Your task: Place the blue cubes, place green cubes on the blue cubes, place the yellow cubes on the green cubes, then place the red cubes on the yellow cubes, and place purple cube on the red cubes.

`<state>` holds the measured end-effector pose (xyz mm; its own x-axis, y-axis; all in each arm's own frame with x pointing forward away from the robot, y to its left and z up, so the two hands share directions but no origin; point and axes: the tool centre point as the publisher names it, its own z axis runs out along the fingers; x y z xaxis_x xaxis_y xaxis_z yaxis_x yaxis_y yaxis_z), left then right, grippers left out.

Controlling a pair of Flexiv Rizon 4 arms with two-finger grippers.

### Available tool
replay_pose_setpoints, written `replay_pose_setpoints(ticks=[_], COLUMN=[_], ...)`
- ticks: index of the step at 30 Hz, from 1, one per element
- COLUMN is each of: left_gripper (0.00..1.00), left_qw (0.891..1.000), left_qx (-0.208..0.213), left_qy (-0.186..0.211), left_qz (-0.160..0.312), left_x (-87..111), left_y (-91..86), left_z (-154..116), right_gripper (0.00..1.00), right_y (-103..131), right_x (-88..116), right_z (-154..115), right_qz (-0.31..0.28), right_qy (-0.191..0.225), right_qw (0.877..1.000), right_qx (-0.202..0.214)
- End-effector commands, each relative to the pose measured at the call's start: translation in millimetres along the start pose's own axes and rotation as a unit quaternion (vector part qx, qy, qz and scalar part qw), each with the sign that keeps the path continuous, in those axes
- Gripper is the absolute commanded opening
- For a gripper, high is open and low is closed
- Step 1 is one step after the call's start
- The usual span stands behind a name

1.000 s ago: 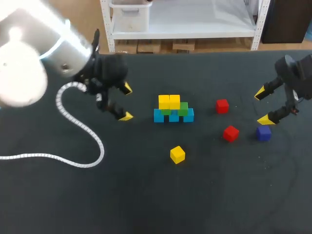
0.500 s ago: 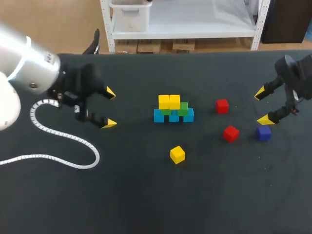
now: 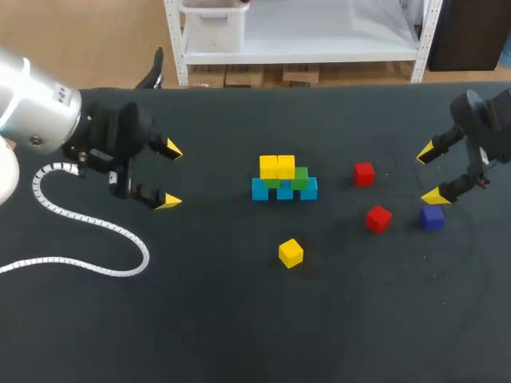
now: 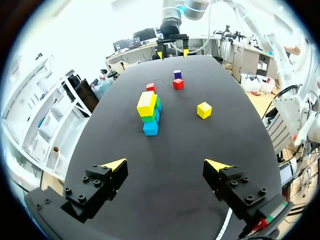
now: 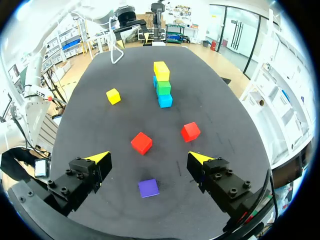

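Blue cubes (image 3: 284, 191) form the base row of the stack at mid-table (image 3: 239, 327), carrying green cubes (image 3: 300, 177) and, topmost, two yellow cubes (image 3: 277, 166) side by side, while a third yellow cube (image 3: 291, 252) lies alone in front of the stack. To its right we find one red cube (image 3: 364, 173), a second red cube (image 3: 378, 218) and, just beside that one, the purple cube (image 3: 432, 217). Our left gripper (image 3: 169, 175), well left of the stack, and our right gripper (image 3: 430, 174), near the purple cube, both have fingers spread, holding nothing.
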<state>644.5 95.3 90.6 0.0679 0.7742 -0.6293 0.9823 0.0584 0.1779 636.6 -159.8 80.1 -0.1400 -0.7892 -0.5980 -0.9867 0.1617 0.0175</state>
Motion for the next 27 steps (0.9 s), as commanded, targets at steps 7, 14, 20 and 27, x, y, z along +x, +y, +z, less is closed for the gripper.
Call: replay_pose_setpoints(ticks=[7, 14, 20, 27], left_gripper=[1.0, 1.0, 1.0, 1.0], left_qw=[1.0, 1.0, 1.0, 1.0], left_qx=[-0.001, -0.001, -0.001, -0.001], left_qy=[0.0, 0.0, 0.0, 0.0], left_qz=[0.0, 0.0, 0.0, 0.0], left_x=[0.5, 0.5, 0.5, 0.5], left_y=[0.0, 0.0, 0.0, 0.0], left_z=[0.1, 0.1, 0.1, 0.1], right_gripper=[1.0, 1.0, 1.0, 1.0], right_y=[29.0, 63.3, 78.4, 83.6], right_x=[-44.7, -82.0, -102.1, -115.5], right_z=[9.5, 49.5, 91.1, 127.2], right_qz=[-0.134, -0.226, -0.281, -0.323], right_qy=[0.019, 0.011, 0.008, -0.002], right_qw=[0.99, 0.969, 0.951, 0.935], right_qx=[-0.046, -0.097, -0.131, -0.148])
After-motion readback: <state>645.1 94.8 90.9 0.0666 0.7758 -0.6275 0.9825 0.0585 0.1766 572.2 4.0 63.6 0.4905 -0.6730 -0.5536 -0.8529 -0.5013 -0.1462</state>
